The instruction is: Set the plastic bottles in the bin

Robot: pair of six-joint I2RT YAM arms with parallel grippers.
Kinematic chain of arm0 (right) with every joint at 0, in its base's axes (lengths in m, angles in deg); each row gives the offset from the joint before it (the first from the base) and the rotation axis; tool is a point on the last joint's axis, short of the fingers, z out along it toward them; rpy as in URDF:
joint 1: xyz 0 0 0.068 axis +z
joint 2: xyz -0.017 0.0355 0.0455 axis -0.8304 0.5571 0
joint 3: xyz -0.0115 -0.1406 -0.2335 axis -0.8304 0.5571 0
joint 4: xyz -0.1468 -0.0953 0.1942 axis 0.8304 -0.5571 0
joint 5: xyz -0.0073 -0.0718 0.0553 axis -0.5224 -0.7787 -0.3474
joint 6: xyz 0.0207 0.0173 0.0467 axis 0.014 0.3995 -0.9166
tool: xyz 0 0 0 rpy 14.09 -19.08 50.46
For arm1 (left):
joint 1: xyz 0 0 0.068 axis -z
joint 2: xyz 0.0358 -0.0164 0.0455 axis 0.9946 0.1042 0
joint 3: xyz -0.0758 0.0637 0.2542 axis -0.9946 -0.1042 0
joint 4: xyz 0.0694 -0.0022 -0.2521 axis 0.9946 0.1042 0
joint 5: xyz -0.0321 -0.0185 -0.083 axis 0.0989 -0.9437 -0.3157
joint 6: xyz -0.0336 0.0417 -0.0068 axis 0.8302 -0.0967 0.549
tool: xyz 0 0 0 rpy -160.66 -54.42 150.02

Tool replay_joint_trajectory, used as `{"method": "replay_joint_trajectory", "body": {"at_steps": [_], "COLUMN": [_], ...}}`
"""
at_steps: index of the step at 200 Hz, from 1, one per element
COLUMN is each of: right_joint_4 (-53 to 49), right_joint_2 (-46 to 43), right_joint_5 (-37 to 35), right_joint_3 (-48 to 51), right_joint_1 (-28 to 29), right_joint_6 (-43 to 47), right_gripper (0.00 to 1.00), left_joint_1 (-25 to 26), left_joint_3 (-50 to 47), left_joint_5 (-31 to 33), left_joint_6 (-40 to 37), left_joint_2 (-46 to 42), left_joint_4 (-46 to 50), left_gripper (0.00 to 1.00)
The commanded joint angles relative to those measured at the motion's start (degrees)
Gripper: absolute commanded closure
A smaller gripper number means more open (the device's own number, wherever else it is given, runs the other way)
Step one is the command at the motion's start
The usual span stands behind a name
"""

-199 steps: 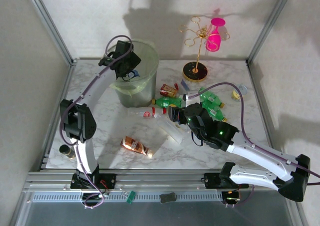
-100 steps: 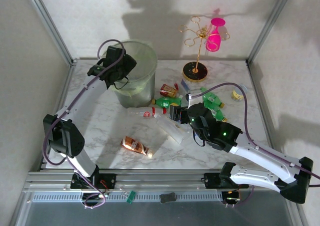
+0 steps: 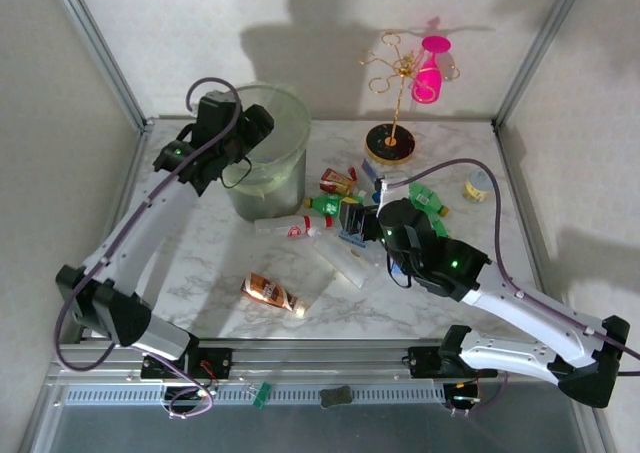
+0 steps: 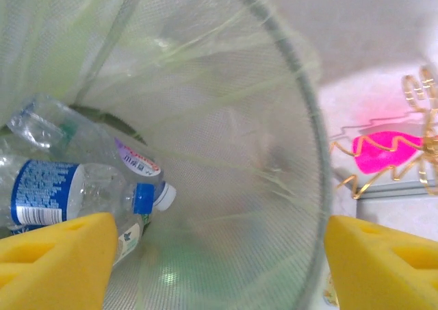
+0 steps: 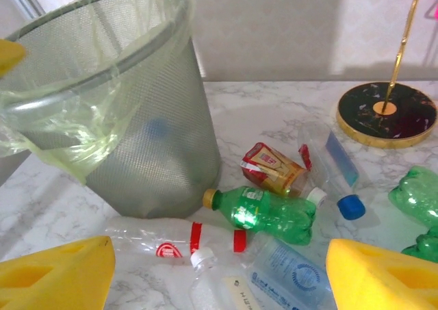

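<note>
- Fingers (image 5: pixel 51 272) of the right gripper (image 5: pixel 219 250) stand apart with nothing between them, high over the scattered bottles at mid-table.
- Brown-labelled bottle (image 3: pixel 270 293) lies on its side nearest the arm bases, to the left and well apart from the other bottles.
- Clear red-banded bottle (image 5: pixel 161 240) lies flat just in front of the bin's foot, its long axis running left to right.
- Green bottle (image 5: pixel 270 214) lies flat just beyond it, long axis also left to right, with its gold cap pointing left toward the bin (image 5: pixel 102 70).
- Handling, as a judgement: the bottles look light, thin-walled and easy to crush, and smooth enough to roll. A moderate grip across the mid-body, square to the long axis, suits them best.
- Left gripper (image 4: pixel 219 224) hangs over the bin's mouth at far left, fingers (image 4: pixel 55 255) apart and empty. A blue-labelled bottle (image 4: pixel 48 194) lies at the bottom.
- Gold stand (image 3: pixel 392 143) rises at the far edge, right of the bin.
</note>
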Motion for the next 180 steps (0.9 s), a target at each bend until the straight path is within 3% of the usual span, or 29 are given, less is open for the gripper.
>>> {"method": "replay_joint_trajectory", "body": {"at_steps": [1,50,102,146,180], "right_joint_4": [-5.1,-12.1,-12.5,-10.5,-8.4], "right_joint_2": [1.8,7.2,15.3,27.3,37.0], "right_joint_5": [2.6,15.2,11.7,7.3,4.7], "right_joint_3": [-2.4,-1.0,-2.5,-8.7,-13.4], "right_joint_1": [-3.5,-16.9,-24.5,-30.7,-35.6], "right_joint_6": [-3.0,-7.4,-2.3,1.7,4.9], "right_gripper": [0.19,0.19,0.19,0.16,0.02], "left_joint_1": [0.6,7.7,12.6,12.9,12.9], "left_joint_3": [-1.3,-16.7,-31.2,-34.7,-37.0], "left_joint_5": [1.2,-12.0,-13.8,-11.8,-13.2], "left_joint_6": [-7.3,-20.0,-22.7,-23.7,-23.0], "left_joint_2": [-5.4,-17.7,-22.1,-21.7,-21.9], "left_joint_4": [-1.6,-15.9,-22.8,-22.9,-24.5], "left_gripper": [0.23,0.27,0.31,0.31,0.30]}}
